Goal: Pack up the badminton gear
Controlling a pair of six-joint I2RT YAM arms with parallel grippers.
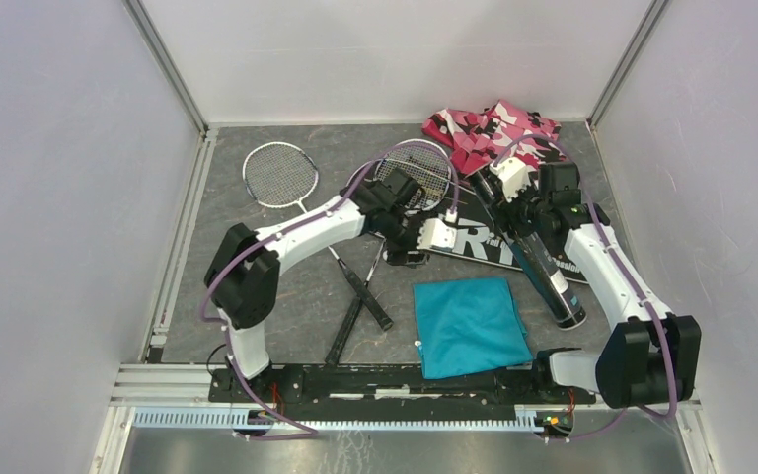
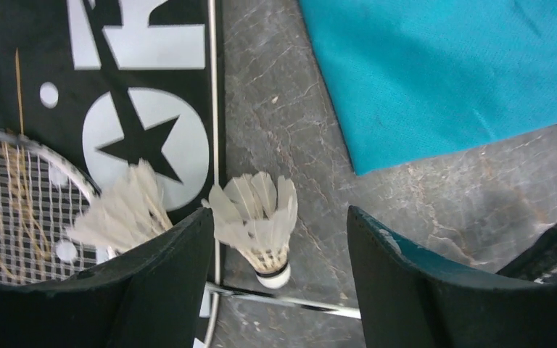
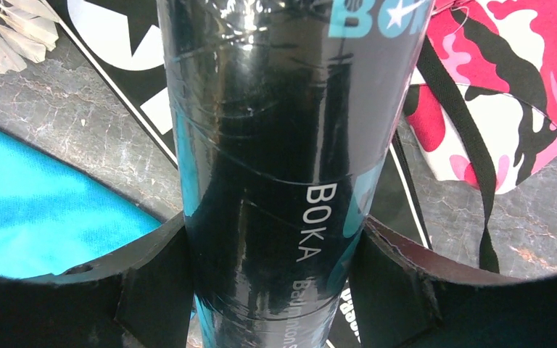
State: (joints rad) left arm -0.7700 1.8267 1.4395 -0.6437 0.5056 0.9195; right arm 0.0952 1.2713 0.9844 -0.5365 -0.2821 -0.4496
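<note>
A white feather shuttlecock (image 2: 257,221) lies on the grey floor below my left gripper (image 2: 279,217); the jaws are open. A second shuttlecock (image 2: 123,210) rests on a racquet head (image 2: 14,203) just beside the first. My right gripper (image 3: 275,243) is shut on the long black "BOKA" tube (image 3: 283,130), which slants over the black bag (image 1: 484,242). Two racquets (image 1: 279,175) lie with crossed handles (image 1: 360,296).
A teal cloth (image 1: 469,326) lies near the front, right of the racquet handles. Pink-black camouflage fabric (image 1: 493,133) is bunched at the back right. White walls close in on three sides. A thin racquet shaft (image 2: 297,301) runs under my left gripper.
</note>
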